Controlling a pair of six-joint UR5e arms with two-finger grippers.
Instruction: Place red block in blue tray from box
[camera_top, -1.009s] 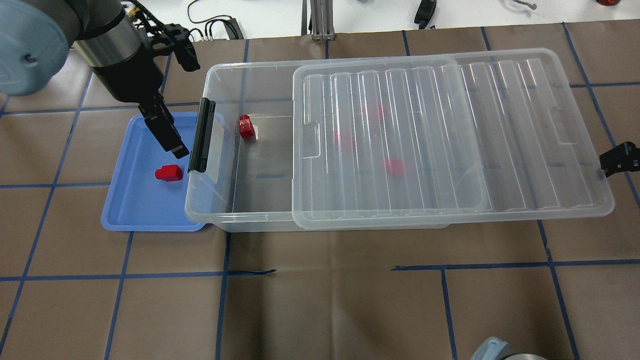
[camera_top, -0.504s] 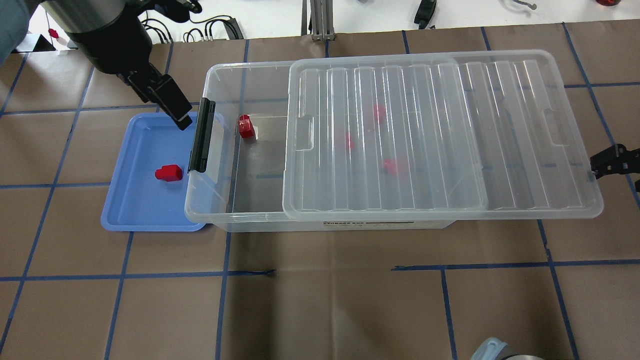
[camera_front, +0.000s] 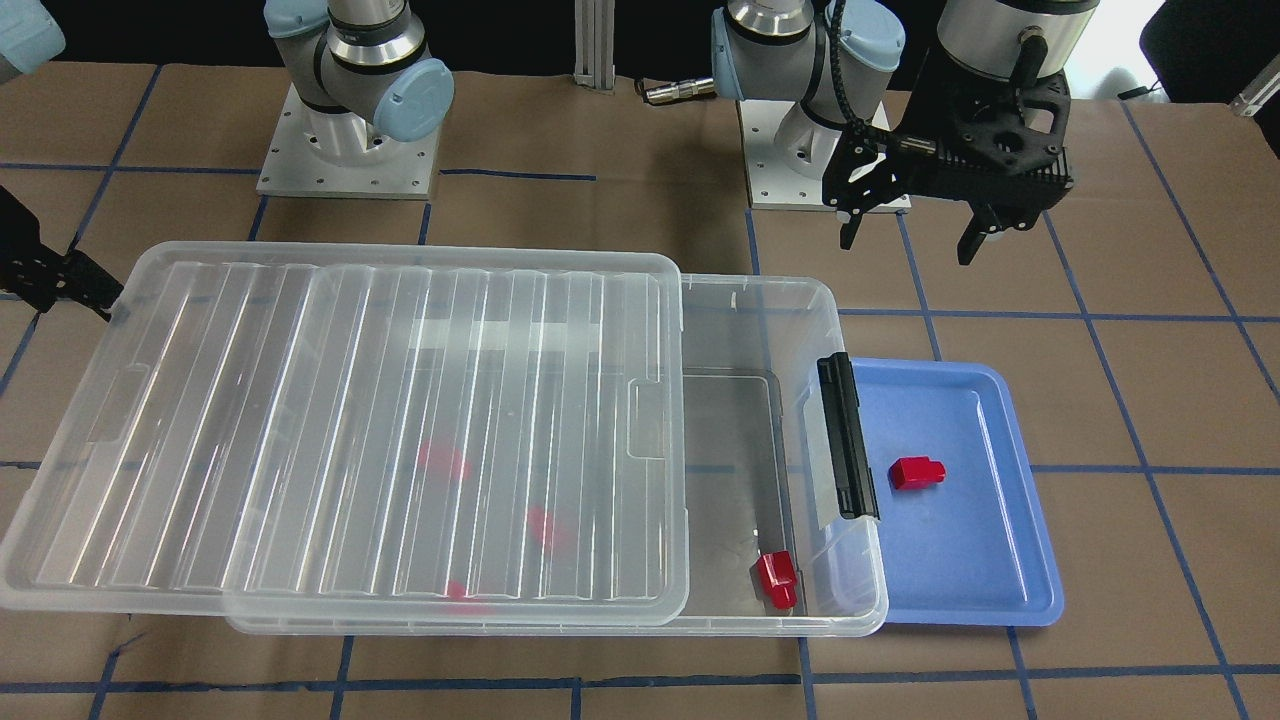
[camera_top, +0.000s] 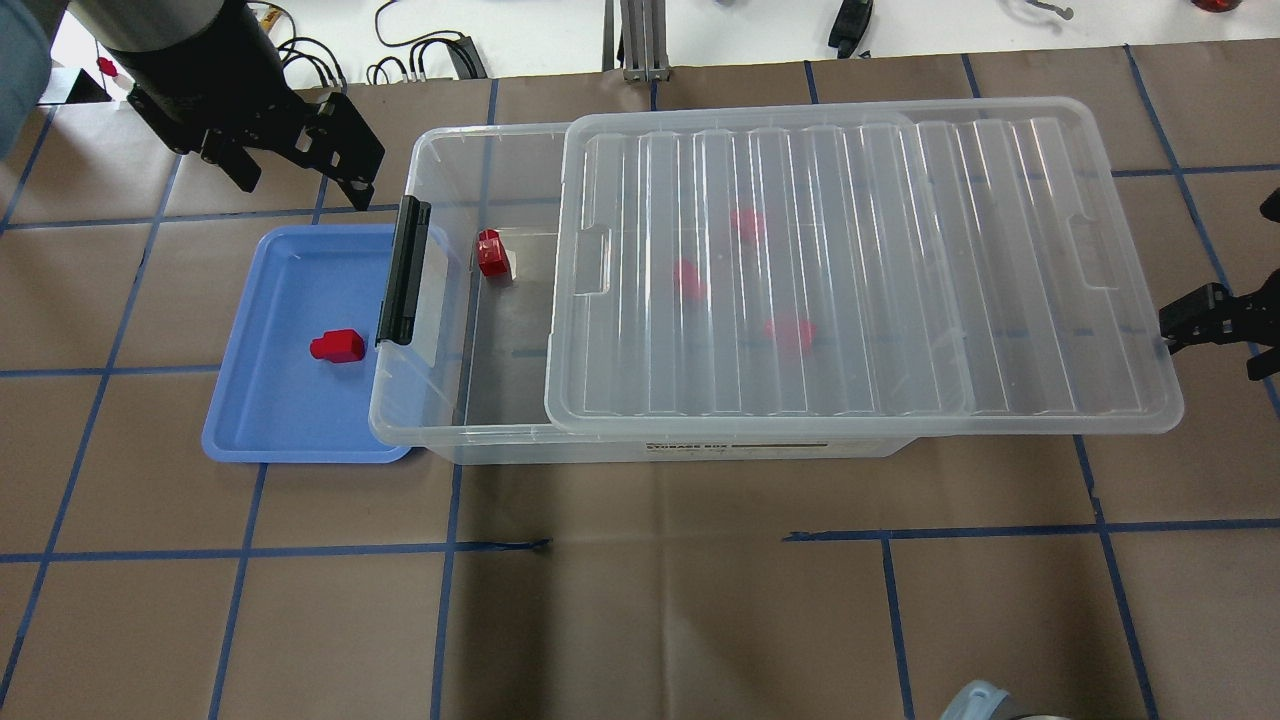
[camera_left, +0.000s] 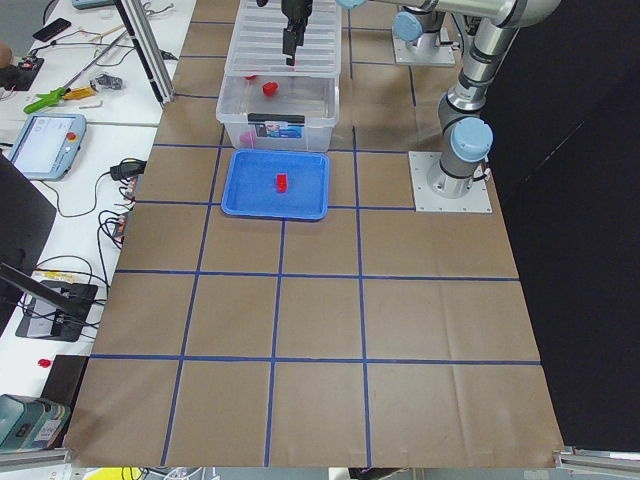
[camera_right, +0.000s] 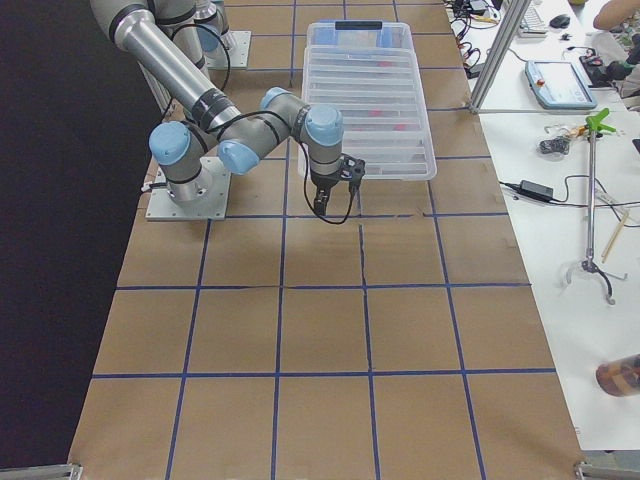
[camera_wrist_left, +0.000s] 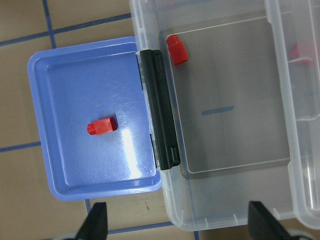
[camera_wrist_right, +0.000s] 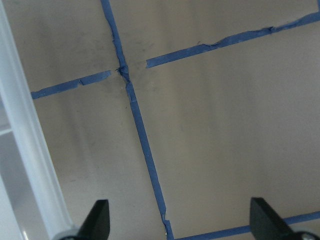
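The small glossy red plastic block (camera_front: 917, 472) lies in the shallow periwinkle-blue plastic tray (camera_front: 960, 560), beside the large clear plastic box (camera_front: 760, 300). The left gripper (camera_front: 906, 240) hangs on the robot's side of the tray, jaws spread and empty; the right gripper (camera_wrist_right: 180, 220), jaws spread too, sits at the ribbed clear lid (camera_front: 350, 420)'s outer edge

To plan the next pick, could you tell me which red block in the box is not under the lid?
The block near the clip, in the box's uncovered end; the other three lie under the lid.
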